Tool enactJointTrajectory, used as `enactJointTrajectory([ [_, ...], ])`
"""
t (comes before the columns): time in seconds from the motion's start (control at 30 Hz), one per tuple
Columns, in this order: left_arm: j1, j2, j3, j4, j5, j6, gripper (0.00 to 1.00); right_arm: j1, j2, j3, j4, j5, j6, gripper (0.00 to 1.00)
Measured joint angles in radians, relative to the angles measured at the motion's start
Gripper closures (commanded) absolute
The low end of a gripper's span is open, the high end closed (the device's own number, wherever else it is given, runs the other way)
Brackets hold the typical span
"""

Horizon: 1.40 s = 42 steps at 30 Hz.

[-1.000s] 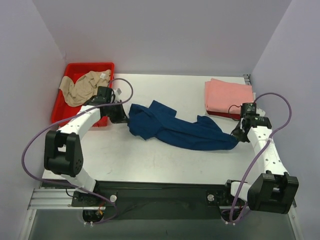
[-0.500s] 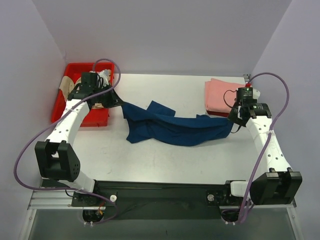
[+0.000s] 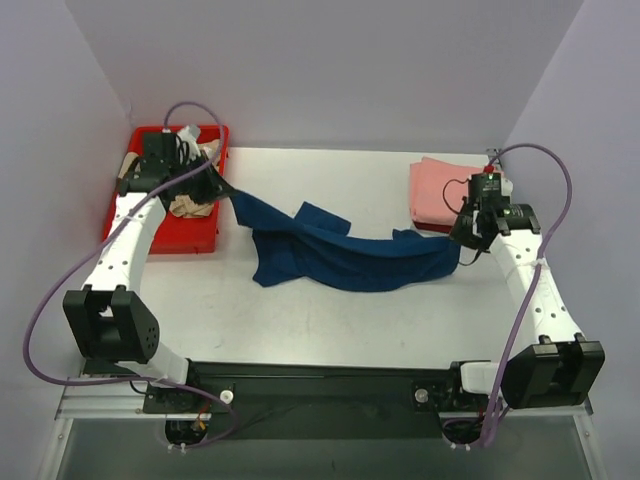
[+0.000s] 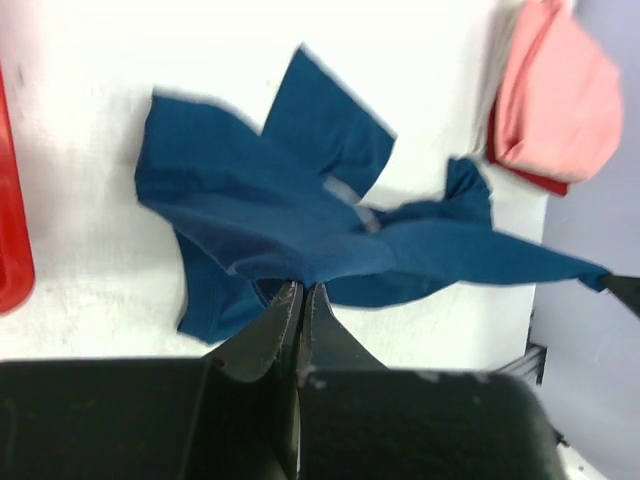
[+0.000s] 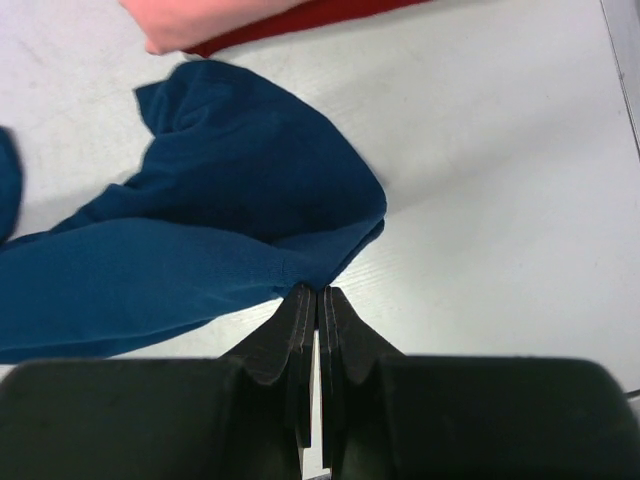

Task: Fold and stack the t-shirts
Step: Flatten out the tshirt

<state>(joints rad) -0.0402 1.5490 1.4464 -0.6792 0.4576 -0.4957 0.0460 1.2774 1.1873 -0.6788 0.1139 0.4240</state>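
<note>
Left gripper (image 3: 226, 190) and right gripper (image 3: 461, 247) — each clamped on the navy t-shirt (image 3: 350, 262) — stretch it between them.

Bright, even light filled the scene, and the white tabletop (image 4: 90, 60) glared nearly blown-out in the left wrist view. The crumpled navy blue cloth t-shirt (image 4: 290, 220) looked soft and blurred there, sharper from the right wrist, over faint shadows.

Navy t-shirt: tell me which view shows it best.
Top external: the whole navy t-shirt is stretched across the table, both ends visible. Left wrist shows most of it, slightly blurred; right wrist shows only one bunched end.
</note>
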Motion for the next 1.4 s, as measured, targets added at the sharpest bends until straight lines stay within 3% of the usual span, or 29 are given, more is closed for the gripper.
enactJointTrajectory([
  [0.23,0.069,0.029,0.314,0.024,0.020,-0.045,1.00,0.000,0.047,0.262,-0.018,-0.051,-0.018,1.00],
  [0.43,0.134,0.165,0.647,0.051,0.041,-0.088,1.00,0.001,0.164,0.585,0.003,-0.086,-0.042,1.00],
  [0.57,0.154,0.202,0.818,0.055,0.043,-0.120,1.00,0.002,0.179,0.699,0.049,-0.124,-0.047,1.00],
  [1.03,0.239,-0.115,0.879,0.224,-0.039,-0.184,1.00,0.060,-0.182,0.618,0.332,-0.170,-0.090,1.00],
  [1.23,0.208,-0.088,0.912,0.339,-0.026,-0.224,1.00,0.060,-0.181,0.646,0.387,-0.151,-0.094,1.00],
  [1.4,0.101,0.072,0.929,0.367,-0.002,-0.226,1.00,0.060,-0.074,0.603,0.391,-0.106,-0.114,1.00],
])
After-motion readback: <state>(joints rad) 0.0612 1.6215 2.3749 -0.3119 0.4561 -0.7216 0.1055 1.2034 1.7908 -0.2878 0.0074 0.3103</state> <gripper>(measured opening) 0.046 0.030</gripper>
